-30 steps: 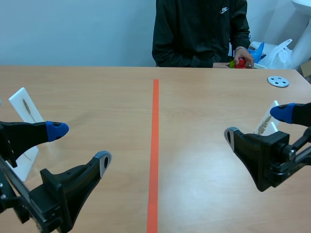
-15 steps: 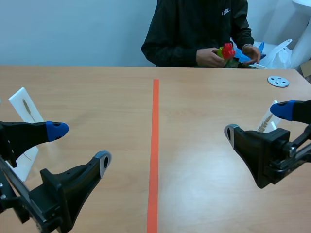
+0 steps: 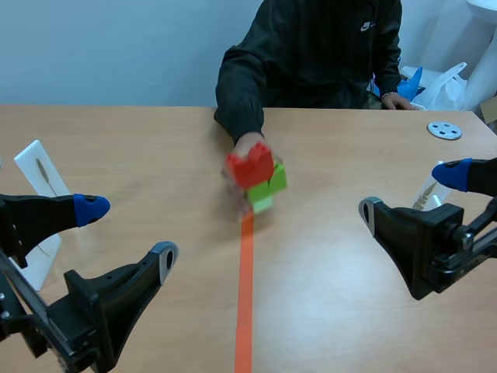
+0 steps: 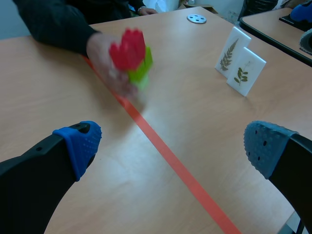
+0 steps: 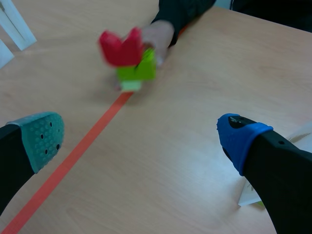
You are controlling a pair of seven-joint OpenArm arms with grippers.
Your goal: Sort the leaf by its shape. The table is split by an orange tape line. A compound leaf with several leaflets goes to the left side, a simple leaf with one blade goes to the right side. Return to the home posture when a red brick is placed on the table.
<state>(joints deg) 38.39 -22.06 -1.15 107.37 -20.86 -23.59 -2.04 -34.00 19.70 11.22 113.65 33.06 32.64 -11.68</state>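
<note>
A person's hand point(image 3: 242, 159) holds a red brick point(image 3: 250, 166) stacked on green bricks point(image 3: 268, 186) at the far end of the orange tape line point(image 3: 245, 280); whether the stack touches the table I cannot tell. My left gripper point(image 3: 128, 233) is open and holds nothing at the near left. My right gripper point(image 3: 411, 198) is open and holds nothing at the near right. In the left wrist view the red brick point(image 4: 127, 48) is well ahead of the gripper point(image 4: 173, 146). In the right wrist view the red brick point(image 5: 119, 46) lies ahead of the gripper point(image 5: 141, 136).
White leaf cards stand on both sides: one point(image 3: 43, 175) by my left gripper, one point(image 3: 425, 198) behind my right gripper. The left wrist view shows a fern card point(image 4: 230, 51) and a leaflet card point(image 4: 246, 73). A round grey disc point(image 3: 444, 130) lies far right.
The person's hand has come from the table's far edge to the middle, bringing the red and green bricks down over the tape line. Both arms have stayed still.
</note>
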